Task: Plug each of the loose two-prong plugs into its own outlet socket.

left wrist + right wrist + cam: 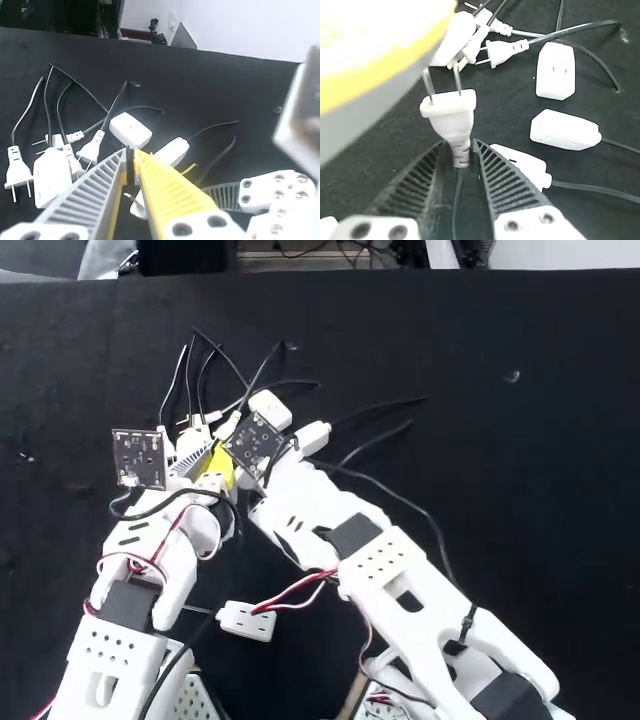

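Observation:
My right gripper (457, 145) is shut on the neck of a white two-prong plug (447, 112), whose prongs point away from the wrist toward the blurred yellow and grey finger of the left arm. White outlet sockets (555, 70) (565, 130) (522, 165) lie on the black cloth just beyond. My left gripper (130, 156), one finger grey and one yellow, is shut, and a metal prong (132, 199) shows under its fingers. Past it lie two sockets (130, 130) (172, 150) and loose plugs (17, 170) (92, 150). In the high view both wrists meet over the pile (250, 415).
Thin black cords (380, 425) fan out from the pile over the black table (520, 460). A white adapter block (50, 172) lies beside the loose plugs. A white wire connector (245, 620) rests between the two arms. The right arm's white body (272, 190) crowds the left gripper's side.

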Available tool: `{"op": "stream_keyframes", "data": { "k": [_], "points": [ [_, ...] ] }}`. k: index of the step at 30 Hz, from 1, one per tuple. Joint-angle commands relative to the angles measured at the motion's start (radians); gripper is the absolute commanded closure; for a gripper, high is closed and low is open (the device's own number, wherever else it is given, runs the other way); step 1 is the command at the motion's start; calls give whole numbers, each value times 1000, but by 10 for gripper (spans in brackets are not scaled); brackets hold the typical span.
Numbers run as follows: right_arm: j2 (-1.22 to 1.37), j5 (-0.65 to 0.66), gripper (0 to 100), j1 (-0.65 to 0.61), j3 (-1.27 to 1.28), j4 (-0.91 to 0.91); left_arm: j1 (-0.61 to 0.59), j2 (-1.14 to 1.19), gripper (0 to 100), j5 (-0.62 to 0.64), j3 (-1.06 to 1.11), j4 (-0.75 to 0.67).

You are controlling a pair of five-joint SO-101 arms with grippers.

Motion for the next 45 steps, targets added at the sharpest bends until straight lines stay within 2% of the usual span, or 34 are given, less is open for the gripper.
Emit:
{"op": "stream_keyframes", "data": {
  "k": [1,4,13,21,32,45],
  "points": [
    [-41,3,988,-31,-4,-3,10,0,970,-38,-10,8],
    [-41,3,988,-68,-8,26,10,0,970,-92,-8,37],
    [-41,3,988,-72,-7,25,12,0,970,-176,51,83],
    [-65,3,988,-87,-21,81,-16,0,968,-180,107,25],
    [-417,-3,988,-86,96,146,-15,0,969,-175,108,26],
    [-398,-6,988,-86,99,138,-12,0,970,-173,108,29]
  ]
}}
